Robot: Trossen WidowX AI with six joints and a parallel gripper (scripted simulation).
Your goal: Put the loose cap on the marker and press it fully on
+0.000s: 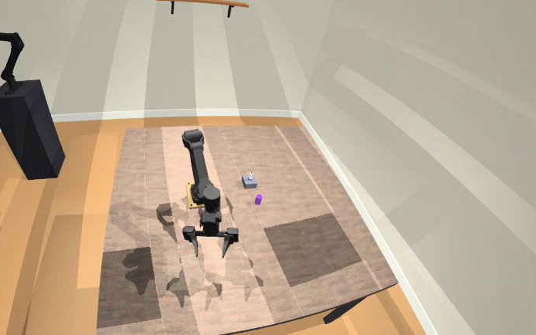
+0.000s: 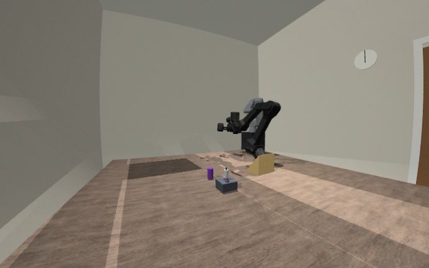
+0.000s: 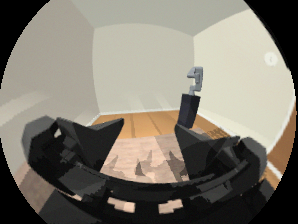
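Observation:
A white marker [image 1: 250, 174] [image 2: 225, 173] stands upright in a small grey-blue holder block [image 1: 250, 184] [image 2: 226, 184] on the wooden table [image 1: 312, 174] [image 2: 176, 216]. A purple cap [image 1: 258, 199] [image 2: 209, 173] stands loose on the table close beside the block. My gripper [image 1: 210, 254] [image 2: 220, 126] [image 3: 149, 124] is open and empty. It is held high above the table, well away from the cap and the marker, with its fingers pointing out from the arm. Neither the cap nor the marker shows in the wrist view.
The arm's base stands on a yellow mount [image 1: 190, 195] [image 2: 261, 164] near the block. A dark pedestal [image 1: 25, 129] [image 3: 188, 110] with a second arm stands on the floor beyond the table. Walls run close along the table's side.

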